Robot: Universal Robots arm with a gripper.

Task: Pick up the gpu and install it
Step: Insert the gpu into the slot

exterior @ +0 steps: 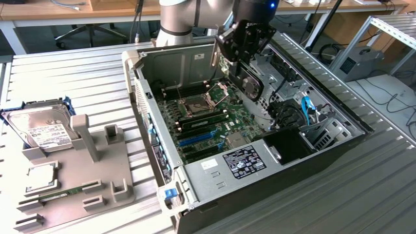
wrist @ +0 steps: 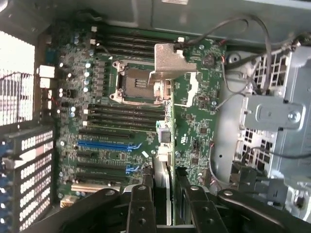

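Black fingers (wrist: pixel 141 206) of the gripper (wrist: pixel 164 206) clamp the gpu (exterior: pixel 250 84) above the motherboard (wrist: pixel 112 145) inside the open computer case (exterior: pixel 215 178).

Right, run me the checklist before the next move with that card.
1. Grip on the card: ok, clamped between the gripper fingers.
2. Side of the case open: ok, the motherboard is exposed.
3. Position of the card: ok, hanging above the motherboard.
4. Long blue slot free: ok, nothing plugged in.
5. Seating of the card: not ok, not yet in any slot.
6. Line-up with a slot: cannot tell.
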